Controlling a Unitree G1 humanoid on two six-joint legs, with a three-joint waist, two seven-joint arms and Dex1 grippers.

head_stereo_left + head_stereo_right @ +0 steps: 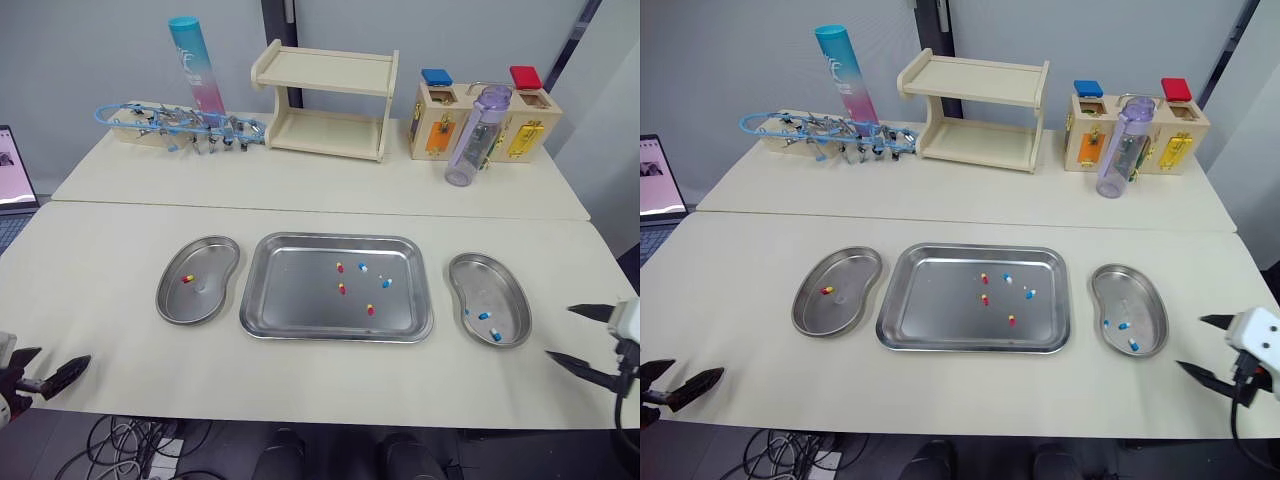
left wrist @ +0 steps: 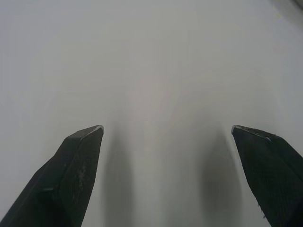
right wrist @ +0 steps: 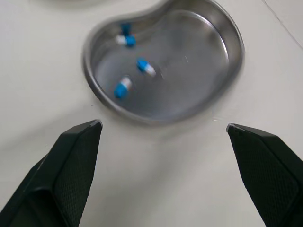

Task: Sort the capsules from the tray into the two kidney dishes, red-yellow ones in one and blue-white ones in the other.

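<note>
A steel tray (image 1: 290,290) lies mid-table with three red-yellow capsules (image 1: 342,289) and two blue-white capsules (image 1: 386,282) in it. The left kidney dish (image 1: 212,258) holds one red-yellow capsule (image 1: 187,278). In the right kidney dish (image 1: 508,288) lie three blue-white capsules (image 3: 122,88). My left gripper (image 1: 55,362) hovers open and empty at the table's front left corner, far from the dishes. My right gripper (image 1: 560,332) is open and empty just right of the right dish (image 3: 199,61), near the front edge.
Along the back stand a wooden shelf (image 1: 325,100), a purple bottle (image 1: 478,135), a wooden lock box (image 1: 520,125), a tall blue-pink tube (image 1: 195,65) and a rack of blue clips (image 1: 180,125). A laptop (image 1: 12,170) sits at far left.
</note>
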